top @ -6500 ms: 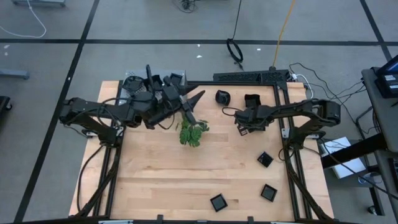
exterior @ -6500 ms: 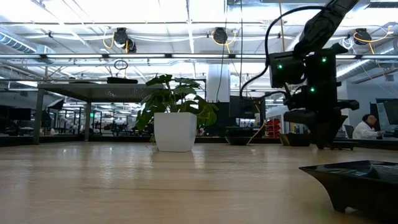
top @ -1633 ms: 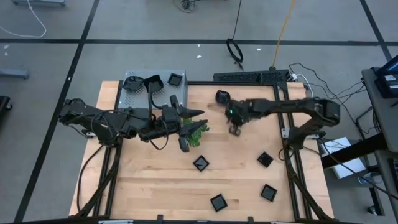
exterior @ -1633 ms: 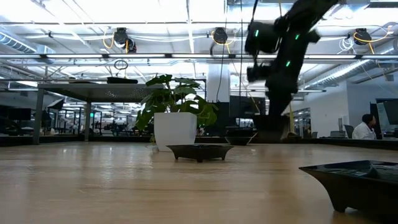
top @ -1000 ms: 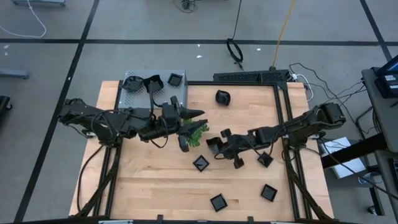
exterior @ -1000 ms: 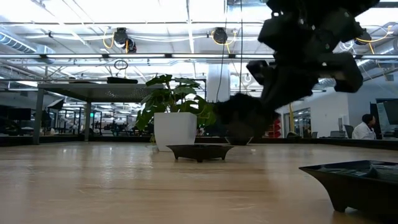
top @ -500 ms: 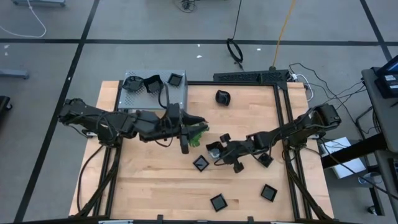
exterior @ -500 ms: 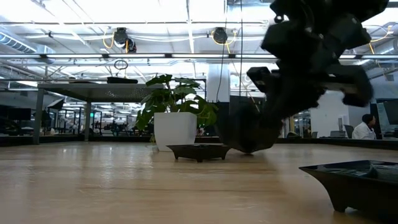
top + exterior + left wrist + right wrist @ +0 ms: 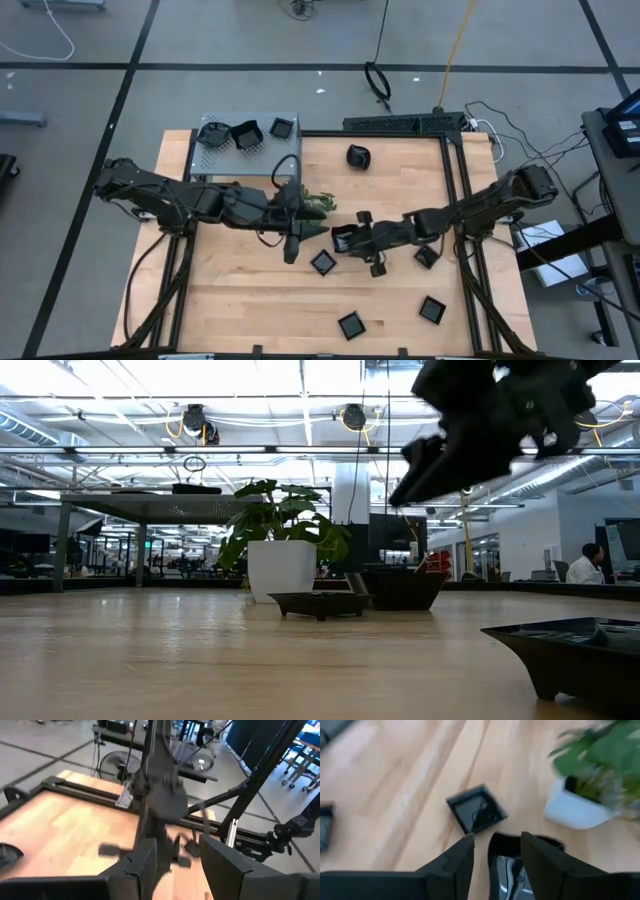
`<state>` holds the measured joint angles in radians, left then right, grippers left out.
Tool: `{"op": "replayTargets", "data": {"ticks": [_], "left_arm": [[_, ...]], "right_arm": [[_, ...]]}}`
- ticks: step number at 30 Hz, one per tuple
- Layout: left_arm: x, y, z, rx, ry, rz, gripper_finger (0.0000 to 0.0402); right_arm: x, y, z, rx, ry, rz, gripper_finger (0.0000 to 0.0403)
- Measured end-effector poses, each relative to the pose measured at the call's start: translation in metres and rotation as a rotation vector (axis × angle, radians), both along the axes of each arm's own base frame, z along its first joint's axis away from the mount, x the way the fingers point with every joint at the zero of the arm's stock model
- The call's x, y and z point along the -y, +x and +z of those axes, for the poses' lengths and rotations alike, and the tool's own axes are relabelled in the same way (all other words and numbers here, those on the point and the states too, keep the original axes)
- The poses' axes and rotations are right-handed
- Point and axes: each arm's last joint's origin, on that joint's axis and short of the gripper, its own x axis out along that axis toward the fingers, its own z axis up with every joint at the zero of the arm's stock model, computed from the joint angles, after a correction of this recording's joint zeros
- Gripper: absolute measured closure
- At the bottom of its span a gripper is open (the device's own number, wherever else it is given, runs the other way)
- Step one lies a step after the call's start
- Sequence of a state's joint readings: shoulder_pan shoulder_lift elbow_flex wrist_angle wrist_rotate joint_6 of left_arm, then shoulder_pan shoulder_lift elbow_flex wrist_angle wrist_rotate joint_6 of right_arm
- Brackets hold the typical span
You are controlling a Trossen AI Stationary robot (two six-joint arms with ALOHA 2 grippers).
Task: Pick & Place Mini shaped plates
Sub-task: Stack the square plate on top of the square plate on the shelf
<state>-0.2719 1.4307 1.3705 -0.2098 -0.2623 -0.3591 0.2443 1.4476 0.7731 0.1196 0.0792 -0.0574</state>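
On the grey perforated stand (image 9: 262, 152) at the table's far left corner: three mini shaped plates, one rounded (image 9: 212, 133), two square (image 9: 245, 136) (image 9: 283, 127).

On the wood, mid-table: a deeper black dish (image 9: 400, 588) resting flat, just beside a square plate (image 9: 323, 262) and near the white-potted plant (image 9: 282, 550). Right gripper (image 9: 497, 845) part open above that dish, lifted clear of it in the low view, holding nothing.

Left gripper (image 9: 177, 852) close by the plant; part open.

Elsewhere on the table (image 9: 240, 300): a rounded dish (image 9: 358, 156) near the far edge, three square plates (image 9: 351, 325) (image 9: 432, 309) (image 9: 427, 257) toward the near right corner. Wide bare wood on the near left.

Left wrist view smeared; nearest plate (image 9: 570, 655) cut off in the low view.
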Motion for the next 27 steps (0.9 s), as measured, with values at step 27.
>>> {"op": "replayTargets", "data": {"ticks": [27], "left_arm": [[0.096,0.063,-0.199,-0.595,0.429,-0.457,0.0250]], "right_arm": [[0.040,-0.118,0.109,0.276,-0.050,-0.361,0.0261]]}}
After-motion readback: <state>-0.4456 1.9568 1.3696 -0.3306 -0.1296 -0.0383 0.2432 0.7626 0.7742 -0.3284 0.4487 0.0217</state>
